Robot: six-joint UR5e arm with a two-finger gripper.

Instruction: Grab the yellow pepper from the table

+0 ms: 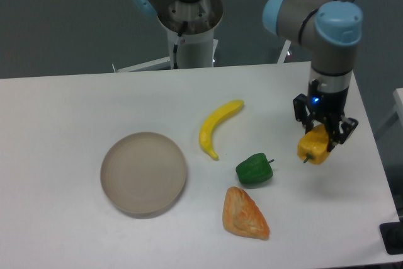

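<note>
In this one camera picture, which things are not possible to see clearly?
- Top of the chunky yellow pepper: covered by the black two-finger gripper shut on it.
- Whether the pepper touches the white table: one view cannot tell.
- Grey arm's upper part: cut by the top edge.
- Dark object at bottom right corner: cut by the edge.

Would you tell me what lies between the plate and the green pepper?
In the fixed camera view, only the banana's lower tip dips between the plate and the green pepper.

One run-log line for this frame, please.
gripper: shut on yellow pepper | position: right of green pepper | table: banana, pastry, plate
</note>
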